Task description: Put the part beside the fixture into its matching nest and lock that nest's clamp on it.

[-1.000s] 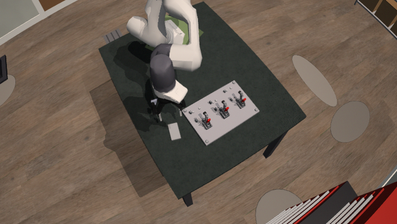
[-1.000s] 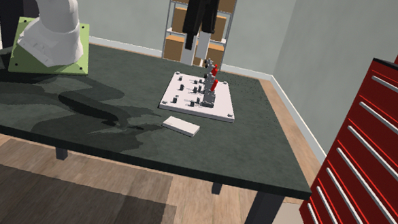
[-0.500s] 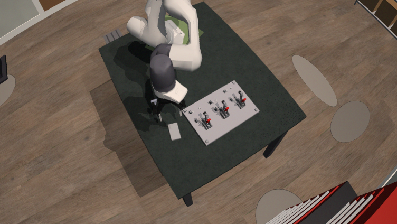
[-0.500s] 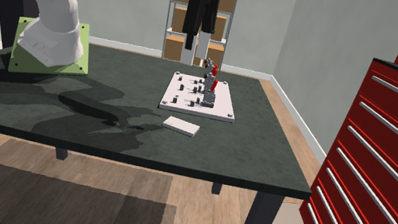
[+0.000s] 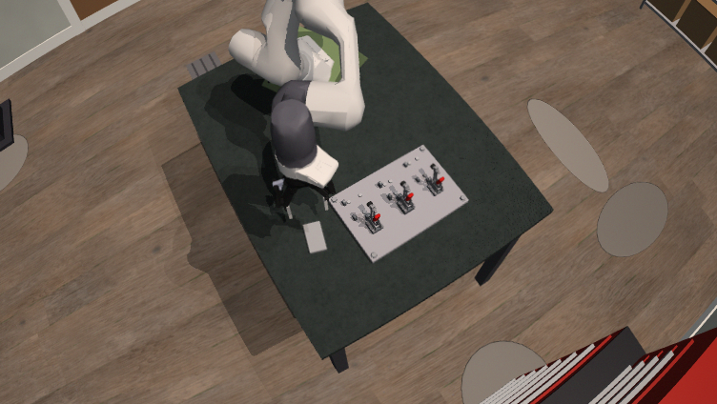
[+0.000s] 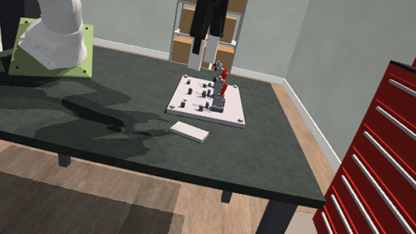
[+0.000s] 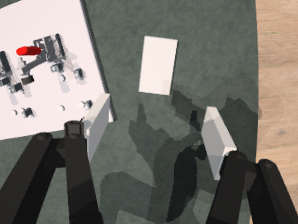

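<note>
The part, a flat white rectangular block (image 5: 315, 236) (image 6: 188, 132) (image 7: 158, 65), lies on the table beside the fixture plate (image 5: 401, 232) (image 6: 233, 110) (image 7: 70, 17). My gripper (image 5: 307, 208) (image 6: 202, 60) (image 7: 157, 114) is open and empty, high above the table; in the wrist view the part lies beyond the fingertips. The plate bears three nests with small dark blocks and pads and three clamps: the nearest to the part (image 5: 373, 223) (image 6: 218, 103), the middle (image 5: 404, 204) and the far one (image 5: 436, 187). Their handles are red. Their bars seem raised, but exact angles are too small to tell.
The dark table (image 5: 280, 260) (image 6: 251, 165) (image 7: 220, 30) has its edge close to the part's outer side. The clamps stand up from the plate as obstacles. A red drawer cabinet (image 6: 405, 156) stands beyond the table. The gripper's shadow falls near the part.
</note>
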You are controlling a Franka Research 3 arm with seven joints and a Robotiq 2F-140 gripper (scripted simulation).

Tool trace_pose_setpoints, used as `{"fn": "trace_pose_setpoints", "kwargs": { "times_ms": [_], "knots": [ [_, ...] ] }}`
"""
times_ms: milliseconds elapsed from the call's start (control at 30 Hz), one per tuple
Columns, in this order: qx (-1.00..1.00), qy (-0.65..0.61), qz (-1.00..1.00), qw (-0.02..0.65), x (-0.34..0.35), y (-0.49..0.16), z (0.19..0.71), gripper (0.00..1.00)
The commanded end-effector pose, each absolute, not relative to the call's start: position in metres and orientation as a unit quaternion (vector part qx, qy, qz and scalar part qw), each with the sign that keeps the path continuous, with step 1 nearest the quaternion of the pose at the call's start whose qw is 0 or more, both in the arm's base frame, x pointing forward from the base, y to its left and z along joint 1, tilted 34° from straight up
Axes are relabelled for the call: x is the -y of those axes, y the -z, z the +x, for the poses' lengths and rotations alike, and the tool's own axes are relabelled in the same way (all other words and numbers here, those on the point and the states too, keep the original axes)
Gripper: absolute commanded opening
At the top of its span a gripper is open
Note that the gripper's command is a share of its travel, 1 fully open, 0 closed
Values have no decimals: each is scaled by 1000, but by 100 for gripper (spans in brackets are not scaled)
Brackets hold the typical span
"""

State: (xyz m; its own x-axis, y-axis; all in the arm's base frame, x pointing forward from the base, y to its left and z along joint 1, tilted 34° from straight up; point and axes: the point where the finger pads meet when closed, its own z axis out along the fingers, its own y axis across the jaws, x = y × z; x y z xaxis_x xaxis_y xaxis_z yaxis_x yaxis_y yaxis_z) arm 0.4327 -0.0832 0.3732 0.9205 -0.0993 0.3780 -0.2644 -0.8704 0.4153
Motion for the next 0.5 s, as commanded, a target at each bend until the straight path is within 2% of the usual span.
{"fn": "trace_pose_setpoints", "kwargs": {
  "times_ms": [0,467],
  "knots": [
    [94,-176,951,235,87,-368,436,58],
    [95,-176,951,235,108,-331,449,58]
  ]
}}
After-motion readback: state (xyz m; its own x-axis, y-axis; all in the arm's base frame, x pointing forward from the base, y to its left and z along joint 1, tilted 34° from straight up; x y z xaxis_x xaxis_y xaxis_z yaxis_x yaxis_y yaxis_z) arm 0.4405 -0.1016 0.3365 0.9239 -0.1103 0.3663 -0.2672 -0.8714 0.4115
